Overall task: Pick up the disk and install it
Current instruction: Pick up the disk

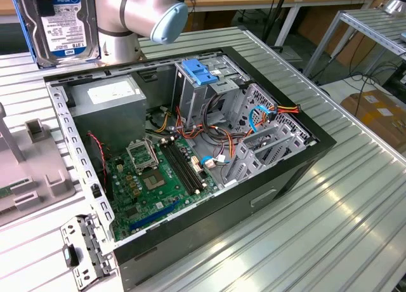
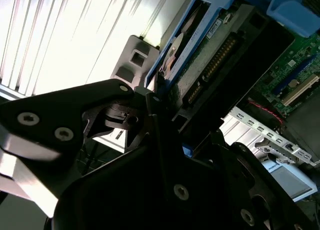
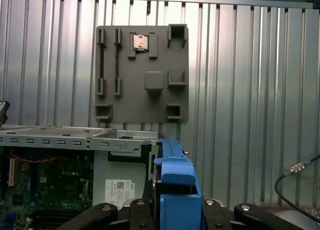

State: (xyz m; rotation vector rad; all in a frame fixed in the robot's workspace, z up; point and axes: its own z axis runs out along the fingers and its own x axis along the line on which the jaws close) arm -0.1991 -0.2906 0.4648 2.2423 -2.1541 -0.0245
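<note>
Ribbed metal makes up the surface (image 1: 342,216) in the exterior view, and an open computer case (image 1: 292,171) lies on it with its side panel off. Inside the case sit a green motherboard (image 1: 155,181), a grey power supply (image 1: 108,101) and a metal drive cage with a blue cap (image 1: 198,73). The disk (image 1: 60,22) is raised in the air, clear of the case, at the exterior view's left. It stands upright with its label facing the camera, just beside the robot arm (image 1: 136,13). A grey fixture plate (image 1: 28,178) lies on the surface, on the exterior view's left of the case.

In the first wrist view the gripper (image 3: 174,210) is pinching the disk. Its black fingers (image 3: 135,215) press on either side of the blue rail (image 3: 175,180). Beyond them lie the fixture plate, the case's metal edge and the power supply with its white sticker.

In the second wrist view the disk's underside and its row of connector pins show past the gripper's black body. The blue rail runs along the disk's edge, and the motherboard lies beyond.
</note>
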